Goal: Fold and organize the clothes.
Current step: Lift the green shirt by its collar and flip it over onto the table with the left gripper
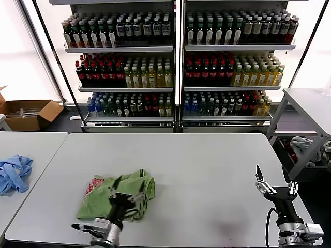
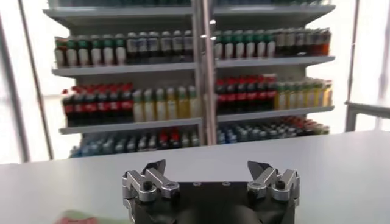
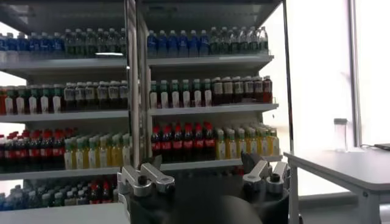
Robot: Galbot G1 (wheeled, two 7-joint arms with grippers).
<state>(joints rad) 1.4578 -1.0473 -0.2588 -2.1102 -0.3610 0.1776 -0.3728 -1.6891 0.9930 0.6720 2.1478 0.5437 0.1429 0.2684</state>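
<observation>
Here, the green shirt (image 1: 118, 200) is seen bunched on the table (image 1: 207, 170), near its front-left edge. The left gripper (image 1: 126, 194) is spread wide just above it, holding nothing; the right gripper (image 1: 276, 185) is held wide near the front-right corner.

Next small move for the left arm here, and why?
Probably lower the left gripper onto the green polo shirt: its jaws stand open above the bunched shirt, holding nothing. The right gripper waits open at the table's right edge.
</observation>
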